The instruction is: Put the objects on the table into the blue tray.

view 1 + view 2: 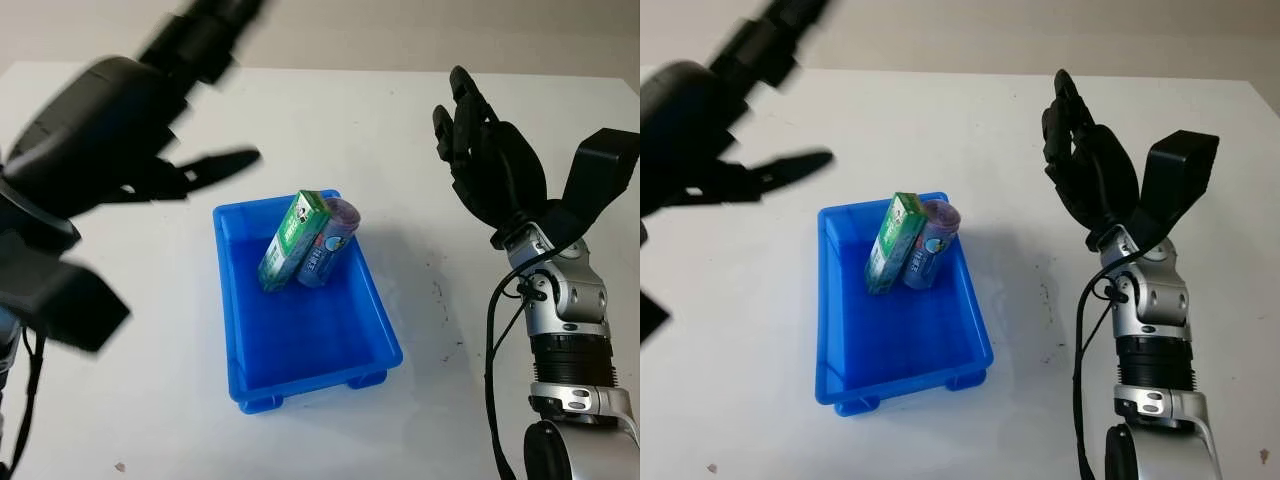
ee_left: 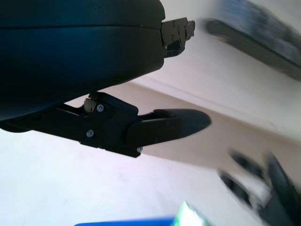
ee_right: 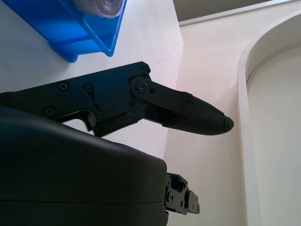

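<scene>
Left hand [image 1: 130, 150] looms nearest the head camera, raised off the table at about 10 o'clock from the blue tray [image 1: 385, 330], holding nothing, thumb [image 1: 215, 165] pointing toward the tray's far rim. Right hand [image 1: 480, 150] stands at roughly 2 o'clock from the tray, well apart from it, palm turned inward, likewise holding nothing and not curled. Both task items already sit inside the tray at its far end: a green box [image 1: 292, 240] leaning tilted, its long axis running from the tray floor up toward 1 o'clock, and a bluish cylindrical packet [image 1: 328, 242] touching it on the right side, tilted the same way against the far wall. White table [image 1: 450, 400] around the tray carries nothing else to collect, apart from small marks. Judged from this, the loading looks finished; no remaining target lies toward either hand. If one were wanted, neither hand is clearly the nearer to the tray's contents, which lie at about 4 o'clock from the left thumb.
</scene>
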Tool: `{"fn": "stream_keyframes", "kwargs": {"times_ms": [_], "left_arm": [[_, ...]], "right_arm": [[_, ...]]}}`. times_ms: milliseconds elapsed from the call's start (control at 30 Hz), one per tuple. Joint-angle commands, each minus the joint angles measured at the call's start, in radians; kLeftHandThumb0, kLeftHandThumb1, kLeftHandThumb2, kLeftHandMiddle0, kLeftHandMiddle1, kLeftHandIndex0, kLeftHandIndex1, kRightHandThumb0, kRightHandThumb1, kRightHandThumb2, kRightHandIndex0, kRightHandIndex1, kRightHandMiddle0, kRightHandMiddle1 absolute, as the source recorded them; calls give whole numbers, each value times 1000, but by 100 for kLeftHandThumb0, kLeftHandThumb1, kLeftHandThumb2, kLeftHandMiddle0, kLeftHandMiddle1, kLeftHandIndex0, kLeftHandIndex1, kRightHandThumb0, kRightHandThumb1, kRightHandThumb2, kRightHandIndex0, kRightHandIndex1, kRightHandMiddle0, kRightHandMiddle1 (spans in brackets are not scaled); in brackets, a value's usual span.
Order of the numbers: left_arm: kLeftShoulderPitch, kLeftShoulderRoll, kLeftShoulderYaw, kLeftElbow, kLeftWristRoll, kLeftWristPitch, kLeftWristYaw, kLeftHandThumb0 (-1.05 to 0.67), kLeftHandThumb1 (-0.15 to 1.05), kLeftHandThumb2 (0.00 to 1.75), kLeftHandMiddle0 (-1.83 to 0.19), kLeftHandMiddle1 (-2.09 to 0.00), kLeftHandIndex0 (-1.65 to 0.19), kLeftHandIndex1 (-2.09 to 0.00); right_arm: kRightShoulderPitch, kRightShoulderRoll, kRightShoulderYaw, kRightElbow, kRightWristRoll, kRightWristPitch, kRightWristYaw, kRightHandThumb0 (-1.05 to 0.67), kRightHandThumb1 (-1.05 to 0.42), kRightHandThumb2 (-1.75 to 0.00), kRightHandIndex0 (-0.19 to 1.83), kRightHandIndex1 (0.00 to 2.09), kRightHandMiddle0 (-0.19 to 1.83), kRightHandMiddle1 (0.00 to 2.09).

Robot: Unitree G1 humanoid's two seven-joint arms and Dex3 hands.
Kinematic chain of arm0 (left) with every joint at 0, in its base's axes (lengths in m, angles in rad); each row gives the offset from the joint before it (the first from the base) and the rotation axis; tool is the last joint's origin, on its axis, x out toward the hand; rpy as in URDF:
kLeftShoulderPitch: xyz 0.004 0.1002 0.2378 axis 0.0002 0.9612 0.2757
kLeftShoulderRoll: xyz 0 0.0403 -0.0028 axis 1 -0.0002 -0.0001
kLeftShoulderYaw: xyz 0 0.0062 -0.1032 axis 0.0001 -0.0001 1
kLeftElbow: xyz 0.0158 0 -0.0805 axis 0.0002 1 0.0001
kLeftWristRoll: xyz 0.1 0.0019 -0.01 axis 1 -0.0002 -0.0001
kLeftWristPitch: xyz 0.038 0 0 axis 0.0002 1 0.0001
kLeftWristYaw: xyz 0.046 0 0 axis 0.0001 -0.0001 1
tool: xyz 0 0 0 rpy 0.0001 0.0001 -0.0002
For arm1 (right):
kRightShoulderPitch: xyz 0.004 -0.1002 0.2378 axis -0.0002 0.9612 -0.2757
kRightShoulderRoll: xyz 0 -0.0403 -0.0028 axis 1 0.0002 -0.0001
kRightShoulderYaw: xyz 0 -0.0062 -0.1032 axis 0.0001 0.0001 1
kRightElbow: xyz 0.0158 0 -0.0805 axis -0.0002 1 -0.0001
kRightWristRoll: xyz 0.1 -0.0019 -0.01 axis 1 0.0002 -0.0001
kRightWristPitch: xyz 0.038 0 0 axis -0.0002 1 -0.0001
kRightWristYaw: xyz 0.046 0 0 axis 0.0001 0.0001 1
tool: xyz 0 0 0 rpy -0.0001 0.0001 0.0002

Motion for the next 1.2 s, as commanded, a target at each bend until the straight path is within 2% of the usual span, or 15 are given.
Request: {"fn": "stream_keyframes", "kwargs": {"times_ms": [0,133,200,467,567,733,1167], "left_arm": [[-19,-59,30,29,-40,23,45,-73,105,52,19,-2,19,0],[-43,-213,93,144,-197,49,149,-73,105,49,15,-5,16,-3],[-46,-261,112,205,-259,51,169,-74,105,56,18,-1,19,-1],[-49,-384,110,399,-305,3,241,-73,105,68,19,0,19,0],[-47,-408,101,447,-326,-7,229,-75,105,64,19,0,19,0],[-34,-437,83,465,-332,-7,221,-75,105,65,19,0,19,0],[-32,-424,71,465,-317,-17,201,-75,105,65,19,0,19,0]], "right_arm": [[-23,5,-7,8,7,-20,4,-68,-105,-70,-19,0,-19,0],[-32,10,-3,21,2,-31,1,-68,-105,-71,-19,0,-19,0],[-36,8,2,30,-3,-44,10,-70,-105,-72,-19,0,-19,0],[-37,18,16,59,-34,-123,14,-77,-105,-77,-19,0,-19,0],[-32,23,26,52,-57,-133,-9,-78,-105,-78,-19,0,-19,0],[-29,30,35,56,-75,-144,-25,-77,-105,-80,-19,0,-19,0],[-36,37,39,93,-83,-174,-28,-77,-105,-78,-19,0,-19,0]]}}
